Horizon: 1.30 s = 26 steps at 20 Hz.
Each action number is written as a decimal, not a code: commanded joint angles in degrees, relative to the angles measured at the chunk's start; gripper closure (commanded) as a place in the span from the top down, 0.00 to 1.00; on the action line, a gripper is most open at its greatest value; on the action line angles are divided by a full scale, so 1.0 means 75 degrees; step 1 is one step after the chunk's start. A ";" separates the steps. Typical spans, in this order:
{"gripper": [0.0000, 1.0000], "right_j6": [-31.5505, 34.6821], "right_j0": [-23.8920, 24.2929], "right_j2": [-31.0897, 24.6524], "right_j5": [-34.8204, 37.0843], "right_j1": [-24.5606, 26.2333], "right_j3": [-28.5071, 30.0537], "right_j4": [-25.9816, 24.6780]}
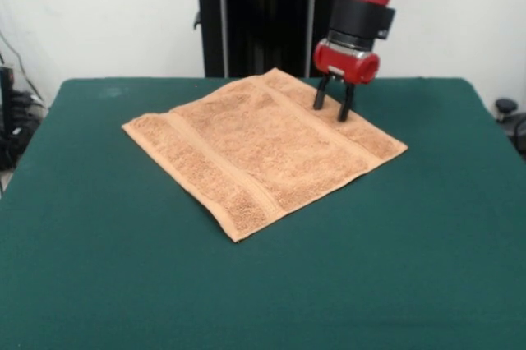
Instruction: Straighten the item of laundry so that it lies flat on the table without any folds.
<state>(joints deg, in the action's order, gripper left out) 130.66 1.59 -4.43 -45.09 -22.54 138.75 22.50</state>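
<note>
The item of laundry is an orange-tan terry towel lying spread out on the dark green table, turned like a diamond, with a woven band near its left and right edges. No fold shows in it. My gripper comes down from the red arm over the towel's far right part, by the right band. Its two black fingers stand apart, tips at or just above the cloth, with nothing between them.
The table's green top stretches wide to the left, right and front of the towel. A black pedestal stands behind the far edge. Dark objects and cables sit off the table at the left and right.
</note>
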 commanded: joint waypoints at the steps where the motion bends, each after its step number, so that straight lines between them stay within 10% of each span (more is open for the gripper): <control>1: 1.00 0.0705 0.0025 -0.0774 0.1961 0.0305 0.0059 -0.0650; 26: 1.00 -0.0358 0.2569 0.1631 0.2431 0.0820 -0.1285 -0.6129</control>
<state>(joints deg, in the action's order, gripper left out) 130.67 19.59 6.38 -33.35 -19.00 138.55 -19.34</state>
